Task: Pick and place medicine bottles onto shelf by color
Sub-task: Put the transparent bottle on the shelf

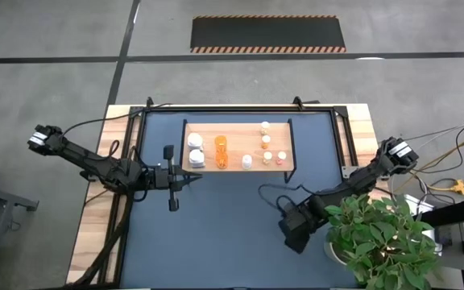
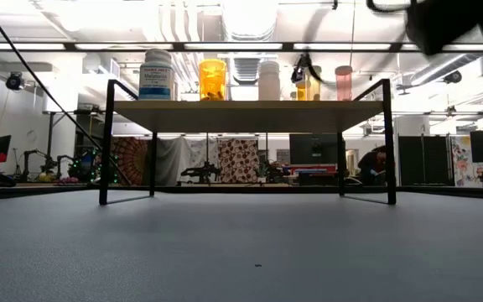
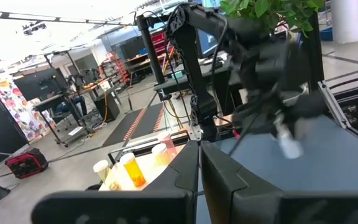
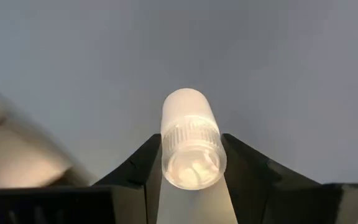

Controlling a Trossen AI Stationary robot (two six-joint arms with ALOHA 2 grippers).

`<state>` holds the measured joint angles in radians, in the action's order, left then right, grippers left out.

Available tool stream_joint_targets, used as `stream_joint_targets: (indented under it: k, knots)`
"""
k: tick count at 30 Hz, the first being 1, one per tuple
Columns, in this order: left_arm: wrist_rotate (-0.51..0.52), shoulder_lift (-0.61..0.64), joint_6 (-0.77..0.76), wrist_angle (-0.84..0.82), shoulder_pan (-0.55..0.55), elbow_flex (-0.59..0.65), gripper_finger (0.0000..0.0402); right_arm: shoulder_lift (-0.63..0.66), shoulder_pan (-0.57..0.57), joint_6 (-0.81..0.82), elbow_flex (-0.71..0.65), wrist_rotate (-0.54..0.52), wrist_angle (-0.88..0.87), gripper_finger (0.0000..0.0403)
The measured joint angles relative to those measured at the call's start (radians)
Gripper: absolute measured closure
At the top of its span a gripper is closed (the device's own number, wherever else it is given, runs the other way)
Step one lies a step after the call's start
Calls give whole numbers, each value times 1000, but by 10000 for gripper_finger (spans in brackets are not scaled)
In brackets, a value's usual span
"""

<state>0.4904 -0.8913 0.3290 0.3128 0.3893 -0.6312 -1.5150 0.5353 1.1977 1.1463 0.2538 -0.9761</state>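
The right gripper (image 4: pixel 191 165) grasps a white bottle (image 4: pixel 190 146); it should grip squarely before heading to the shelf (image 1: pixel 208 129).

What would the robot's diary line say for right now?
right gripper: fingers around white bottle above blue table | left gripper: shut, waiting beside shelf | shelf: white and orange bottles standing on it

Shelf (image 1: pixel 236 126): rectangular light-wood board in thin black metal frame, standing on dark blue tabletop.

Medicine bottles on shelf, upright: two white bottles (image 1: pixel 195 149) at one end; two orange bottles (image 1: pixel 221 145) beside them; several small pale-capped bottles (image 1: pixel 265 141) toward other end.

Small translucent white bottle (image 4: pixel 190 140): off shelf, between right gripper fingers, above tabletop.
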Motion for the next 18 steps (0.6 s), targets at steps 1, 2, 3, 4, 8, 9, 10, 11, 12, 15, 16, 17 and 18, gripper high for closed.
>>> stream_joint_targets:
  k: [1,2,3,4,8,9,10,11,12,15,16,17,18]
  knots:
    - [0,0,0,0,0,0,402,0,4,-47,26,9,24,271]
    - [0,0,0,0,0,0,402,0,6,-83,53,11,44,264]
    - [0,0,0,0,0,0,402,0,7,-115,81,12,64,256]
    - [0,0,0,0,0,0,402,0,7,-145,108,12,85,250]
    - [0,0,0,1,0,0,402,-6,-11,-261,230,-80,123,247]
    - [0,0,0,1,0,0,402,-7,-18,-286,260,-106,122,252]
    - [0,0,0,1,0,0,402,-7,-27,-314,289,-131,122,257]
    - [0,0,0,1,0,0,402,-7,-36,-344,317,-156,122,262]
    - [0,0,0,1,0,0,402,-7,-46,-376,347,-185,120,267]
    - [0,0,0,1,0,0,402,-7,-83,-460,432,-277,112,274]
    - [0,0,0,1,0,0,402,-7,-100,-478,460,-293,98,274]
    - [0,0,0,1,0,0,402,-7,-119,-498,487,-305,73,272]
    - [0,0,0,1,0,0,402,-7,-140,-518,513,-314,45,270]
